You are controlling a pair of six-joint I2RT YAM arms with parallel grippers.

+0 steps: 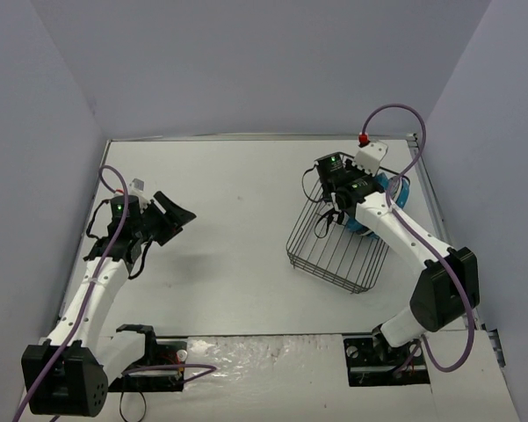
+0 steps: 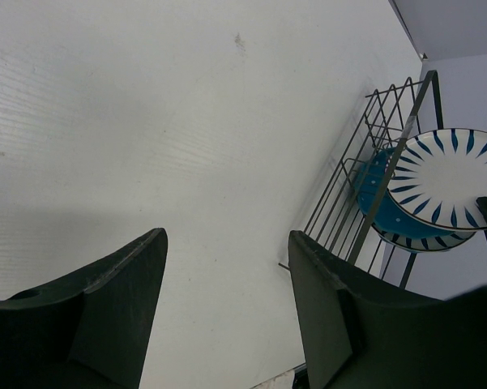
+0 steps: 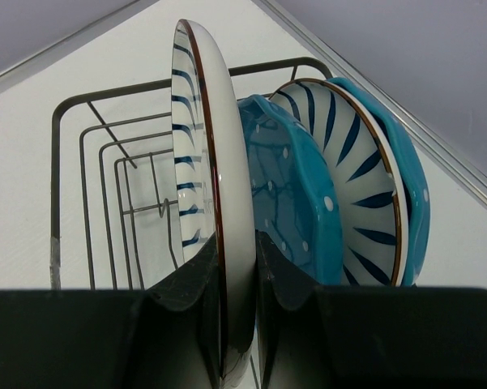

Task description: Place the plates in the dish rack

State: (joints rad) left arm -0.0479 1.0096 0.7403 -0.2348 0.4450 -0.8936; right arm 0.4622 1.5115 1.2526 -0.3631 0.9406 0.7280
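Right claw tight on a striped plate — upright at the dish rack — left claw agape, empty

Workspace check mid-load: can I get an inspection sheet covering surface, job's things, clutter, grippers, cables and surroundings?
Surface: white table, no spills seen.
Job's things: dish rack on the right side. Four plates stand on edge inside it, front to back in the right wrist view: striped plate, teal plate, second striped plate, second teal plate.
Clutter: nothing seen.
Grippers: right gripper shut on the striped plate's rim; left gripper open, empty, above the table.
Cables: purple cables loop along both arms, no snag seen.
Surroundings: plain grey walls on three sides.
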